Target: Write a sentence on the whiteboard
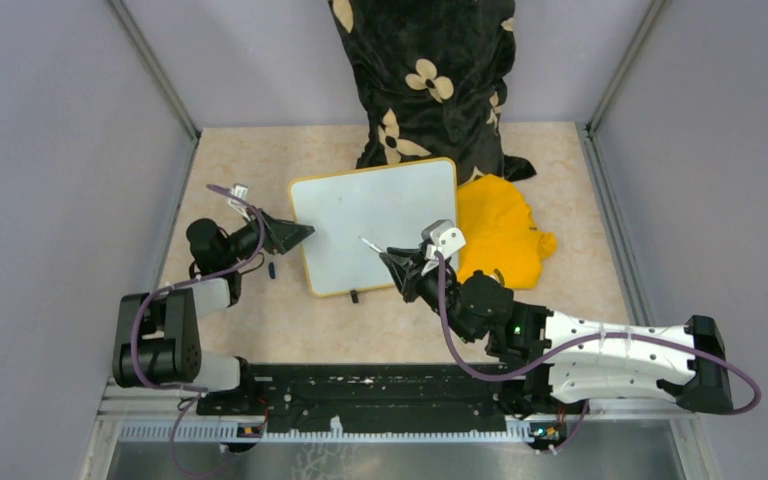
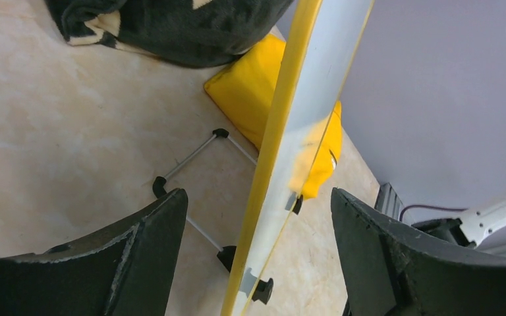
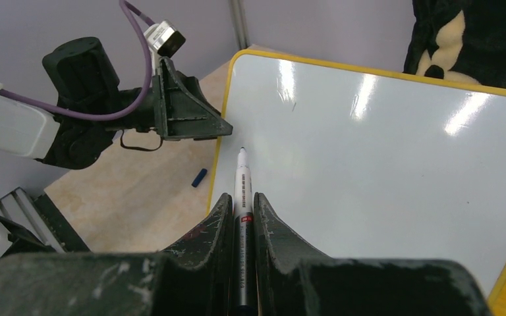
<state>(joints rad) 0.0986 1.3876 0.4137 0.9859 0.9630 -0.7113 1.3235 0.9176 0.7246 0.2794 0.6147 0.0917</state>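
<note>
The small rectangular glossy whiteboard (image 1: 375, 215), with rounded corners and a thin yellow frame, sits mid-counter, propped at a tilt on a thin metal wire stand (image 2: 191, 155) seen beneath it in the left wrist view. Its white face shows glare streaks and a small dark mark. The left hand (image 1: 300, 234) is at the board's left edge, fingers wide apart, and the yellow rim passes between them; I cannot tell whether either finger touches it. The right hand (image 1: 392, 258) is clamped on a slim white marker pen (image 3: 242, 181), whose uncapped tip points at the board's face near the left rim; contact cannot be judged. A crumpled yellow cloth (image 1: 500, 230) lies against the board's right side on the beige counter (image 1: 560, 160), a black flower-patterned fabric bundle (image 1: 430, 70) stands behind, and a small blue cap (image 1: 273, 269) lies just left of the board.
</note>
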